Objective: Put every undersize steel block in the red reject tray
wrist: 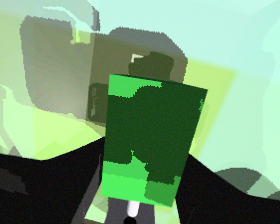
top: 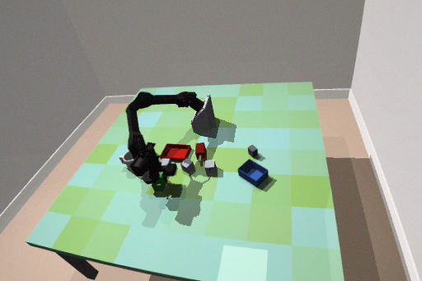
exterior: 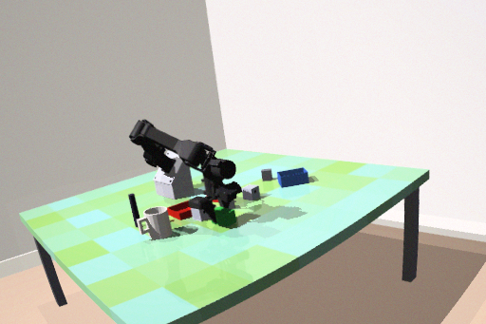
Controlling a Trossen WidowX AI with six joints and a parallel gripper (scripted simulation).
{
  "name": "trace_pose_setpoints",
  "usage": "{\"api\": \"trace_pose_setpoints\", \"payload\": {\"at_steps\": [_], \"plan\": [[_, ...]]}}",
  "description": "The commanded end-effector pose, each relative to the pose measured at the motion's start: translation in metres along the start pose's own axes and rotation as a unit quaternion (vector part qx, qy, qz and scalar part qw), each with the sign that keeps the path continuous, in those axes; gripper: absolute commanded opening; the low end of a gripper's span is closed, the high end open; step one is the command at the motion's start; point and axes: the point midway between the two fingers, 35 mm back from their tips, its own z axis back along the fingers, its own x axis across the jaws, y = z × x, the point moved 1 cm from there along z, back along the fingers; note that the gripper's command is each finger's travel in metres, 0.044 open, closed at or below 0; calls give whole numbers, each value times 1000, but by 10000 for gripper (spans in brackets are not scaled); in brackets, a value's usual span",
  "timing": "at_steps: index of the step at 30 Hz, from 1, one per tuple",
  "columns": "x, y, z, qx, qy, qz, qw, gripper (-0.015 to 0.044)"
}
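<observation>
Green GO gauge [top: 159, 184] [exterior: 225, 217] [wrist: 153, 130] sits clamped in the half-open gripper [top: 161, 175] [exterior: 215, 211] [wrist: 143, 141], its pin seemingly at a bore; beyond it, the red reject tray [top: 176, 153] [exterior: 179, 211] shows no blocks.

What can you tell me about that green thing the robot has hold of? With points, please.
It is the green GO gauge [top: 159, 184] [exterior: 225, 217] [wrist: 153, 130]. Its handle is a plain, straight-edged block, bright green where light falls and dark green in shadow; what it is made of I cannot tell. A thin, pale pin shows at one end in the wrist view, pointing at a dark round hole in a grey block [wrist: 143, 215]. Whether the pin's tip has entered is unclear. The black gripper [wrist: 143, 141] grips the handle between its two fingers.
</observation>
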Motion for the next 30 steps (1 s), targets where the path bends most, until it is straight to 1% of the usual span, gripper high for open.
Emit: {"api": "trace_pose_setpoints", "payload": {"at_steps": [1, 8, 11, 12, 20, 22, 25, 30], "plan": [[0, -5, 4, -5, 2, -2, 1000, 0], [0, -7, 7, -5, 2, -2, 1000, 0], [0, -3, 33, 0, 0, 0, 1000, 0], [0, -2, 36, 0, 0, 0, 1000, 0], [6, 0, 36, 14, -4, 7, 1000, 0], [25, -6, 40, 12, -7, 9, 1000, 0], [72, -17, 49, 10, -12, 14, 1000, 0], [136, -23, 60, 8, -14, 20, 1000, 0]]}}
